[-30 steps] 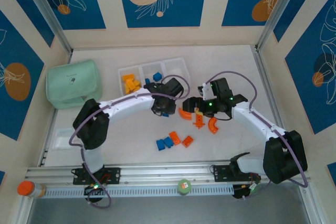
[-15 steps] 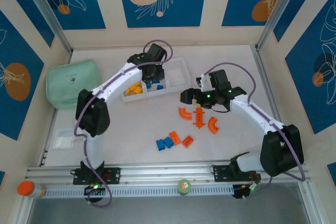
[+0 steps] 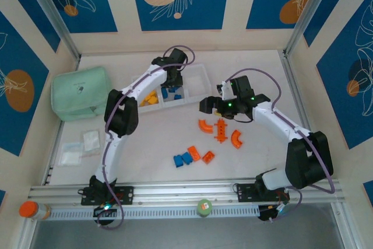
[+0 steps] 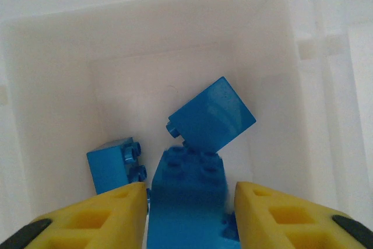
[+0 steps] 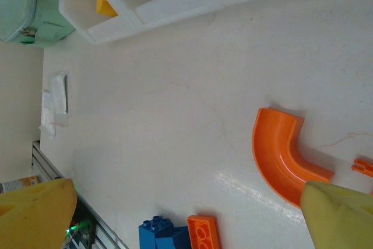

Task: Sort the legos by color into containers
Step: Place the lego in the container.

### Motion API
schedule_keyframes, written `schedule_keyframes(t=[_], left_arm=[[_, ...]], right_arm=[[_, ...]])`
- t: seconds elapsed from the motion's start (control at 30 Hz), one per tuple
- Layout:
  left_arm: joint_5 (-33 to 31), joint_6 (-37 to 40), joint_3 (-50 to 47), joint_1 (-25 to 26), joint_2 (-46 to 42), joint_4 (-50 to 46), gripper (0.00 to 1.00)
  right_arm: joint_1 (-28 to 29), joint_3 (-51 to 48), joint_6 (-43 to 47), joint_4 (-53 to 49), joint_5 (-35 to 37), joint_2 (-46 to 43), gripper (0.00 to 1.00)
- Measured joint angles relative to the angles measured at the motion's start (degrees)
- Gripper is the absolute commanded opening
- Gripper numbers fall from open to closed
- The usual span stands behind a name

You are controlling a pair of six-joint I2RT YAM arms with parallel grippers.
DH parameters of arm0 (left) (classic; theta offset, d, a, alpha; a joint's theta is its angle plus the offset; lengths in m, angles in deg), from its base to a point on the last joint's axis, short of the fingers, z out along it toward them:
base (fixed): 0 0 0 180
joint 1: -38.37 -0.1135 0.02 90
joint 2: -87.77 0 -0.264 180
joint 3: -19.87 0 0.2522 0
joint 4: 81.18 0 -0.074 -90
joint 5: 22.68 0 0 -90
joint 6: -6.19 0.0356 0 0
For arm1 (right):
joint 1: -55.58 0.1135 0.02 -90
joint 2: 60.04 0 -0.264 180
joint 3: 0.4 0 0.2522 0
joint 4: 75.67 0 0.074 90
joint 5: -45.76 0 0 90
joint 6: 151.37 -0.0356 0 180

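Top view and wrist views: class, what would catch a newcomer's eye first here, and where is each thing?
The left gripper hangs over the tray's middle compartment, a blue brick between its yellow fingers and two more beside it. Bright orange arches lie on the table, nearer the tray than the arms' bases, close to the wide-open right gripper.
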Motion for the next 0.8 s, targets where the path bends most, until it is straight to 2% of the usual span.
schedule_keyframes(t=[0.37,0.63,0.8], left_arm=[[1.3,1.1,-0.8,-0.2,-2.8,-1.6,0.51],[4.5,1.3,-15.4,1.6,-18.6,0.7,0.53],[7.7,0.8,-27.7,5.5,-28.1,3.1,0.53]], right_arm=[[0.0,0.4,0.0,0.3,-0.9,0.2,0.99],[0.2,0.4,0.0,-1.0,-1.2,-1.0,0.99],[1.2,-1.2,0.0,-2.7,-1.5,-3.2,0.99]])
